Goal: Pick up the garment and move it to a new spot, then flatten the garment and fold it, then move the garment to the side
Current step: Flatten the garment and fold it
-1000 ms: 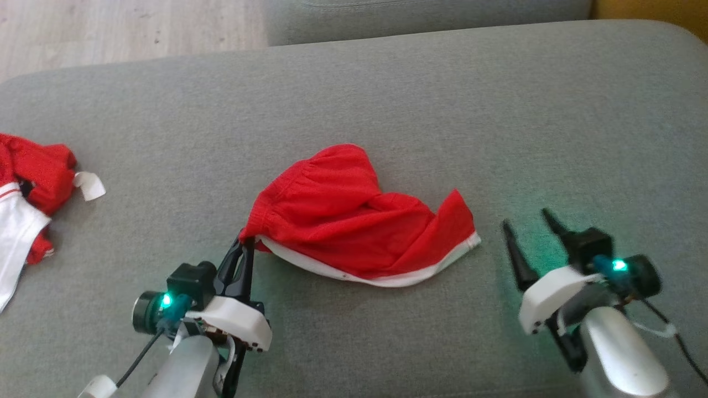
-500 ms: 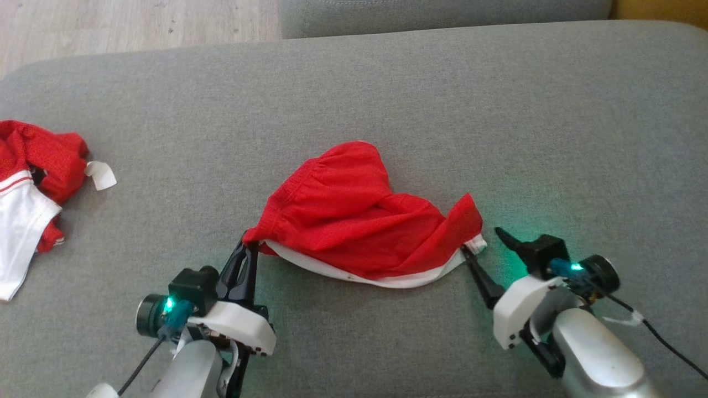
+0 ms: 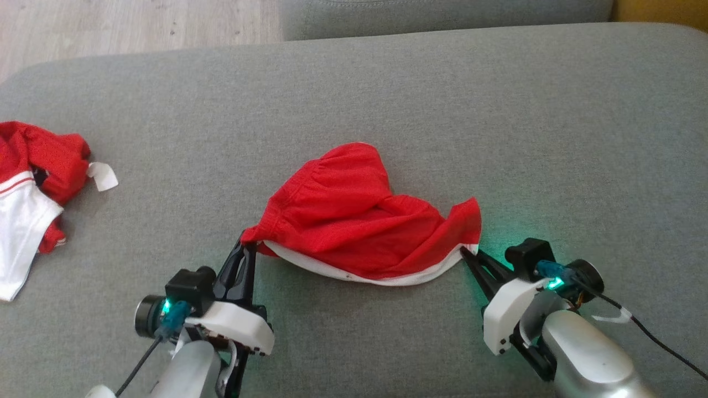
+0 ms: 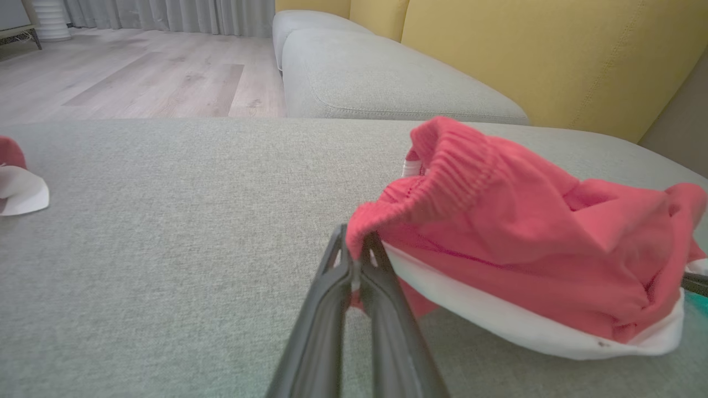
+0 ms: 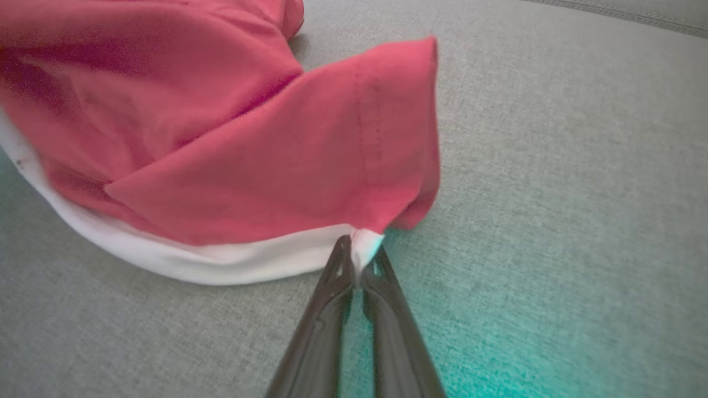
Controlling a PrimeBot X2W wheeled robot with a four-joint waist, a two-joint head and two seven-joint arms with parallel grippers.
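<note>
The garment (image 3: 359,215) is a pair of red shorts with a white hem, bunched in the middle of the grey sofa cushion (image 3: 498,110). My left gripper (image 3: 247,244) is shut on its elastic waistband corner at the near left, lifting that corner slightly. My right gripper (image 3: 466,253) is shut on the white hem corner at the near right. The left wrist view has the garment (image 4: 514,260) held by the closed left gripper (image 4: 357,251). Through the right wrist camera, the right gripper (image 5: 358,249) pinches the white tip of the garment (image 5: 249,138).
Another red and white piece of clothing (image 3: 27,188) with a white tag lies at the cushion's left edge. A second grey cushion (image 3: 442,14) and wooden floor (image 3: 110,27) lie beyond. A yellow sofa back (image 4: 553,50) rises behind.
My right gripper moved left from open beside the garment to its hem corner and shut on it. The left gripper kept its hold. The camera shifted slightly.
</note>
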